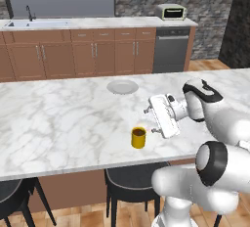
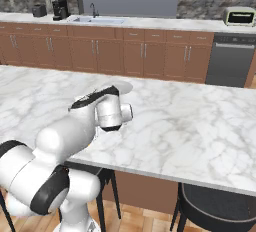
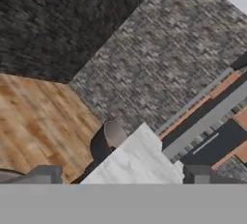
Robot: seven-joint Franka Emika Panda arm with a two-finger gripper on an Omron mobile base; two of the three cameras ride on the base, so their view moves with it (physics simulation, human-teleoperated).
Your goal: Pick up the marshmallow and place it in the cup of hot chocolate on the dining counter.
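No words, labels or brand names are showing clearly enough to read anywhere.

In the left base view, the dining counter (image 1: 58, 118) is stretching across the room, white marble with grey veins. The cup of hot chocolate (image 1: 138, 137) is standing upright on it near the front edge, yellow with dark brown drink inside. The gripper (image 1: 151, 120) is hanging just beside the cup, up and to its right, turned sideways and not touching it. The marshmallow is too small to pick out here. A round grey plate (image 1: 122, 87) is lying farther back on the marble. Behind it, a wall counter (image 1: 97, 23) is running along brown wood cabinets, with a sink (image 1: 36, 24), a toaster oven (image 1: 171, 11) and a dark dishwasher (image 1: 171, 50). Dark stools (image 1: 132, 184) are sitting under the front edge.

In the right base view, the white arm is bending over the marble and hiding the cup. A coffee machine (image 2: 60, 9) is standing by the far wall of grey stone.

In the hand view, the two finger tips (image 3: 46, 174) are standing far apart with nothing between them. A stone wall, a wood floor and a corner of the marble are showing, all tilted.
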